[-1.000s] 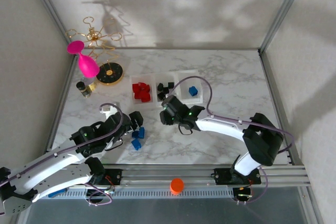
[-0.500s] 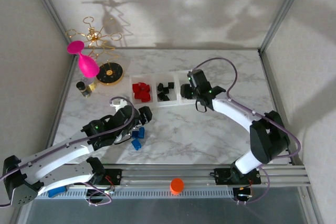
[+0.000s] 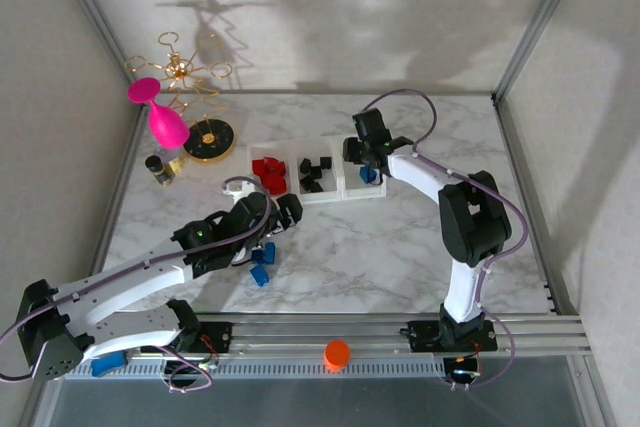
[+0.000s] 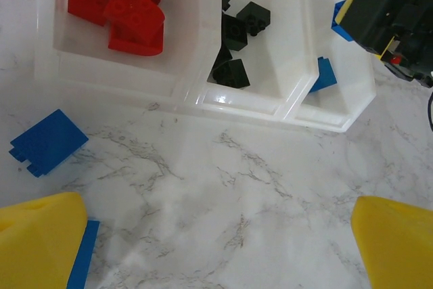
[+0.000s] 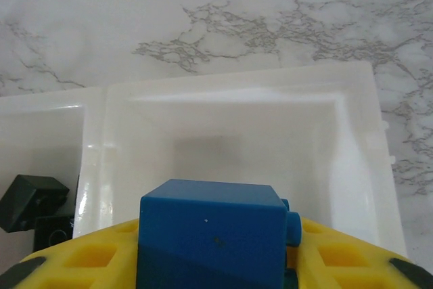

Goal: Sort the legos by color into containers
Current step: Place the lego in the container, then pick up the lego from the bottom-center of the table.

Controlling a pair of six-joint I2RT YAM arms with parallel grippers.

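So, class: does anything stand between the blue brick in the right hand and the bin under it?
Nothing visible: the blue brick, in the right hand, hangs over bare floor of the end bin.

The white marbled worktop (image 3: pixel 400 247) carries three joined clear containers (image 3: pixel 322 197), loose blue legos (image 3: pixel 262 265) and a round black-and-gold stand base (image 3: pixel 209 141).
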